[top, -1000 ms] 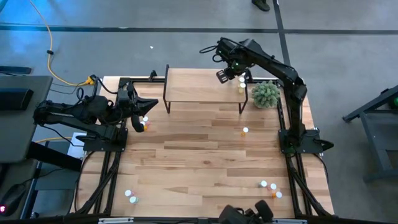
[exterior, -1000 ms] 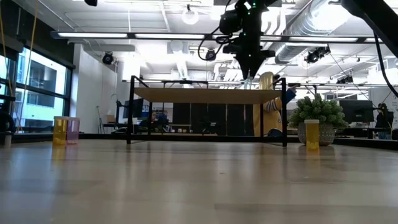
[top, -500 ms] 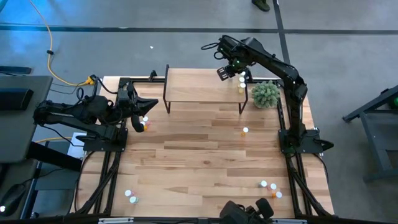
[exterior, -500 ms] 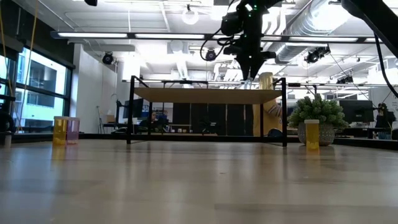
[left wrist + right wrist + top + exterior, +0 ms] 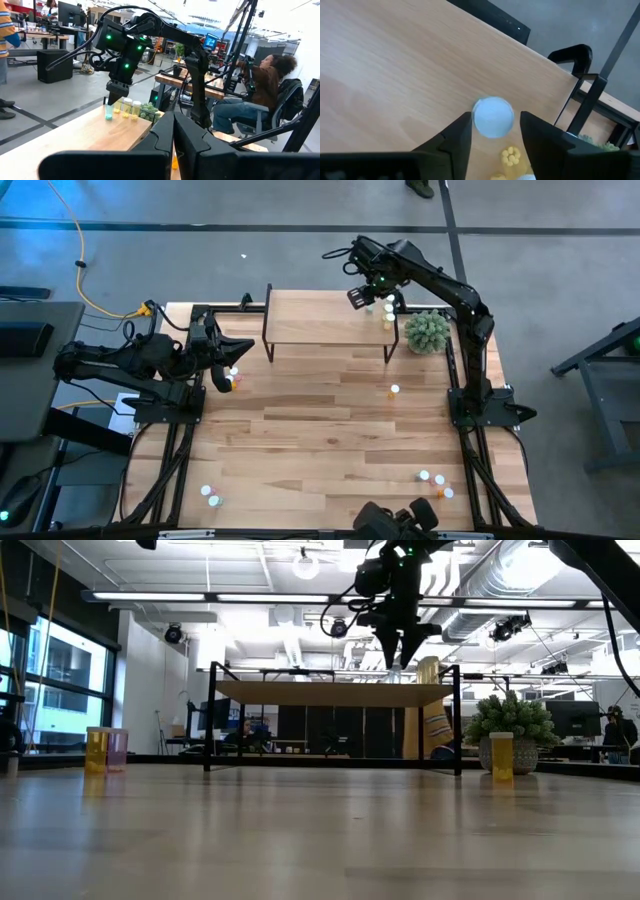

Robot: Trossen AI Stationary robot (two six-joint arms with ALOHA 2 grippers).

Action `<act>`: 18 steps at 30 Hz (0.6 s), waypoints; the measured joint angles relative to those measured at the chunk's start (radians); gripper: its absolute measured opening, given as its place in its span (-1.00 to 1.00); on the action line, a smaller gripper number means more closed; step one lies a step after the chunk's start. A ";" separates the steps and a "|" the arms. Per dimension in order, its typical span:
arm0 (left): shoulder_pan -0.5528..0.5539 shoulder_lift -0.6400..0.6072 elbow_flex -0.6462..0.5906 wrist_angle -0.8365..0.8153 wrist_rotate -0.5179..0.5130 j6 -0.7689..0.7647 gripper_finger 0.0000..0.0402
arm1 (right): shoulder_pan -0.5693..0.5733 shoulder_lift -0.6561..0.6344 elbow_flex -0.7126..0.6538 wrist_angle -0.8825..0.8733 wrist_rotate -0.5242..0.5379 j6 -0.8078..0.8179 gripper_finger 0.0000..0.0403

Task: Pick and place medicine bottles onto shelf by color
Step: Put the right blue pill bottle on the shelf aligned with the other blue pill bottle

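One pale green bottle (image 5: pixel 108 112) stood on the shelf (image 5: pixel 320 320) near its right end, beside yellowish bottles (image 5: pixel 127 107). Directly above, the right gripper (image 5: pixel 491 131) hovered, fingers spread, cap showing between. Far left, the left gripper (image 5: pixel 173 131) waited with fingers pressed together.

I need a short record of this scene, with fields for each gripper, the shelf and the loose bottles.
right gripper: open, above the shelf's right end, fingers either side of a white-capped bottle
left gripper: shut, waiting at the table's left edge
shelf: bottles standing at its right end, rest of the top bare
bottles on table: several, near the edges
plant: right of the shelf
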 joint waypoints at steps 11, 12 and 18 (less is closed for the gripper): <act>0.000 0.000 0.000 0.000 0.000 0.000 -0.99 | 0.000 -0.006 0.000 0.015 0.001 -0.030 -0.07; 0.000 0.000 0.000 0.000 0.000 0.000 -0.99 | 0.000 -0.013 0.000 0.023 0.000 -0.035 -0.06; 0.000 0.000 0.000 0.000 0.000 0.000 -0.99 | 0.028 -0.083 0.000 0.014 -0.100 -0.139 -0.06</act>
